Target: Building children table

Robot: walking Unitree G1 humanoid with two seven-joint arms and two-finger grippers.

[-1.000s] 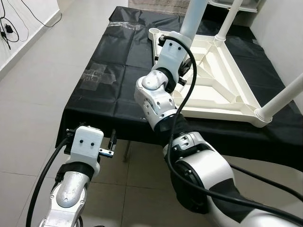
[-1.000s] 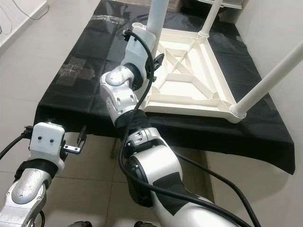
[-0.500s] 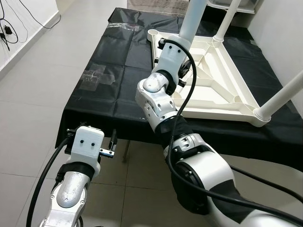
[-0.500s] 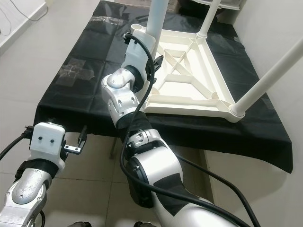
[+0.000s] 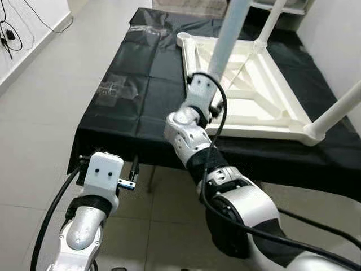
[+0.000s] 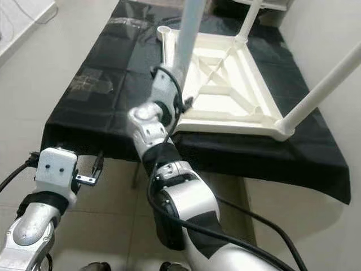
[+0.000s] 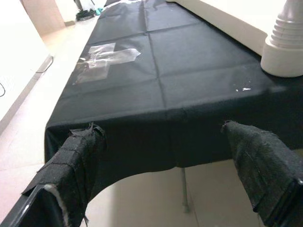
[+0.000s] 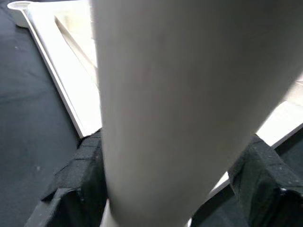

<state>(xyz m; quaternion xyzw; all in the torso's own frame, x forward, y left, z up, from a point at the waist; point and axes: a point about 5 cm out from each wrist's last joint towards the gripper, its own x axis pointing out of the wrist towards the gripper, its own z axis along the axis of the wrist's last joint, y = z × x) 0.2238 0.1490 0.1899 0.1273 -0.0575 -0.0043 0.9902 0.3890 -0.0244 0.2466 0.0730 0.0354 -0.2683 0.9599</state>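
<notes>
A white children's table top (image 5: 254, 107) lies upside down on a table under a black cloth (image 5: 130, 84). One white leg (image 5: 335, 110) stands up from its near right corner and another (image 5: 271, 22) from the far right. The far left corner socket (image 5: 183, 38) is empty. My right gripper (image 8: 170, 189) is open around a third white leg (image 5: 228, 39), standing nearly upright in the near left corner, with a black pad (image 8: 75, 189) on each side. My left gripper (image 7: 170, 175) is open in front of the cloth's front edge with nothing between its fingers (image 7: 75, 170).
A patch of clear tape (image 5: 113, 90) is stuck on the cloth at the left. Cables (image 5: 8, 34) lie on the tiled floor by the left wall. A white wall runs along the right of the table, and white furniture (image 5: 282, 5) stands behind it.
My right gripper has slid down the leg, which has stayed at the top's near left corner. The left arm has held still.
</notes>
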